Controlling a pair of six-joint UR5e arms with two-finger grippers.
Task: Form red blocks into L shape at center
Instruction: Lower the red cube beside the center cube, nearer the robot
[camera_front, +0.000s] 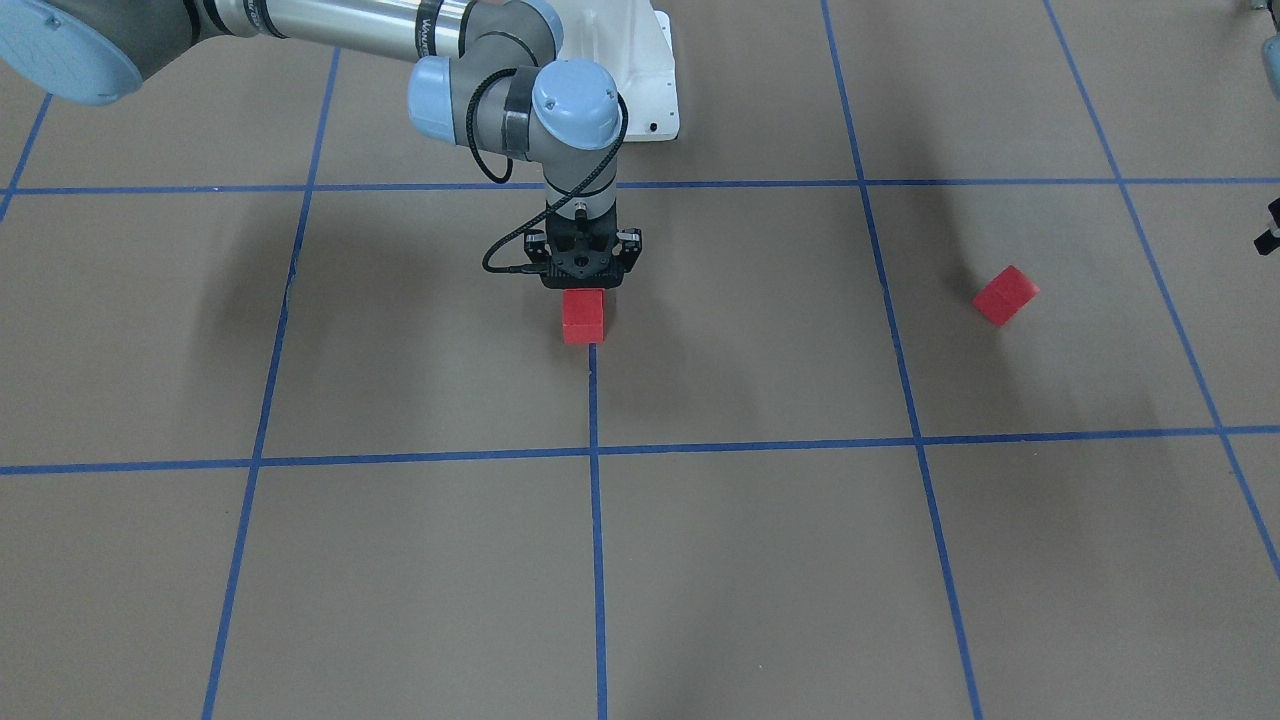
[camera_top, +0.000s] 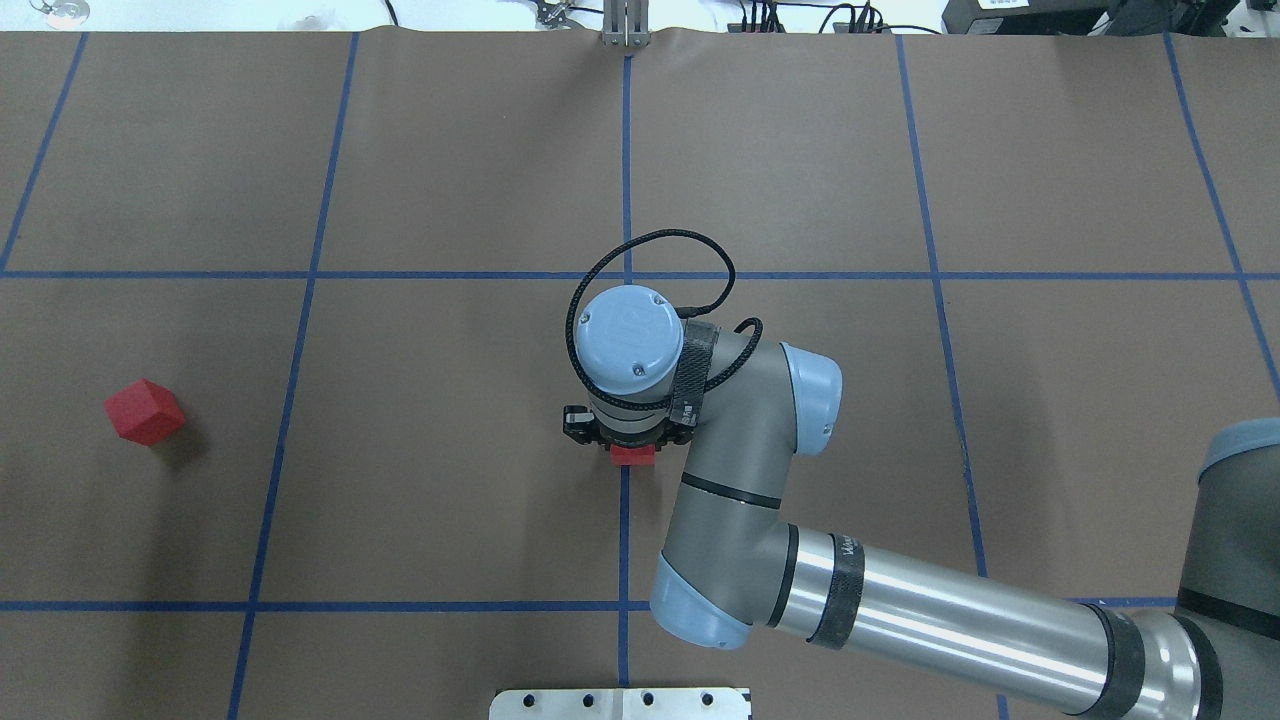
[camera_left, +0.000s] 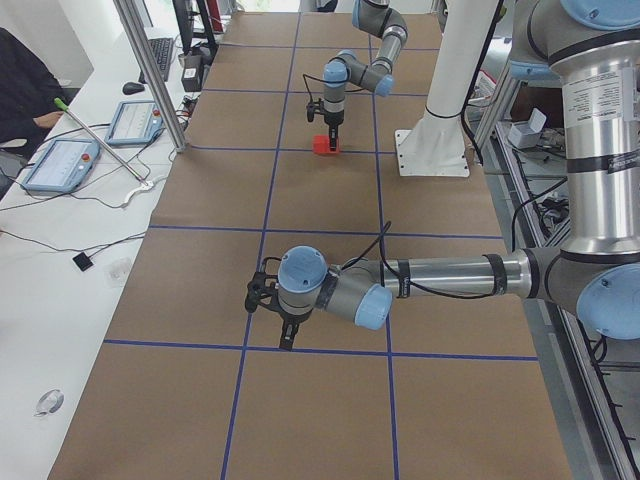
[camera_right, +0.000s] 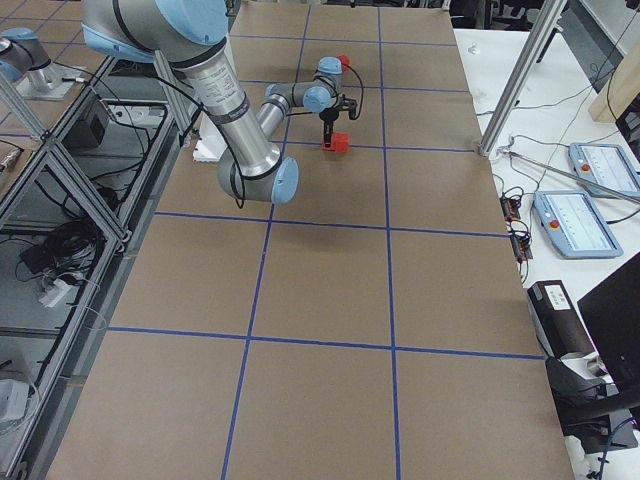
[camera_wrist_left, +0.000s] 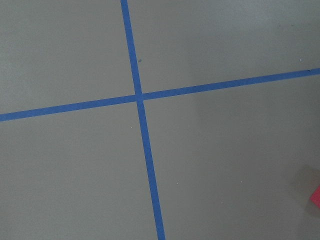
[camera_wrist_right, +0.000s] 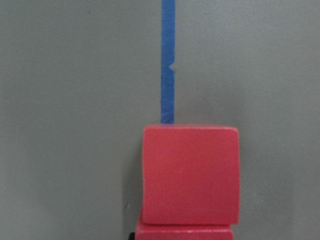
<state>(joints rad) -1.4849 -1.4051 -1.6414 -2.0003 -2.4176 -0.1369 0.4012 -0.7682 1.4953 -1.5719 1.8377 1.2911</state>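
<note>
Red blocks (camera_wrist_right: 190, 175): front block (camera_front: 583, 315) and rear block (camera_top: 632, 456) touching in line on blue tape (camera_front: 594, 400) at center (camera_front: 650, 330); third block (camera_front: 1006, 294) well apart, robot's left. We judge second placement in hand. Right gripper (camera_front: 585, 278) fingers over rear block, clenched or released we cannot tell; left gripper (camera_left: 287, 335) likewise. Next: fetch third, set square beside end block.

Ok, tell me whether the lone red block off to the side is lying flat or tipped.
Lying flat: the lone red block rests on one face, turned diagonal to the blue tape grid.
</note>
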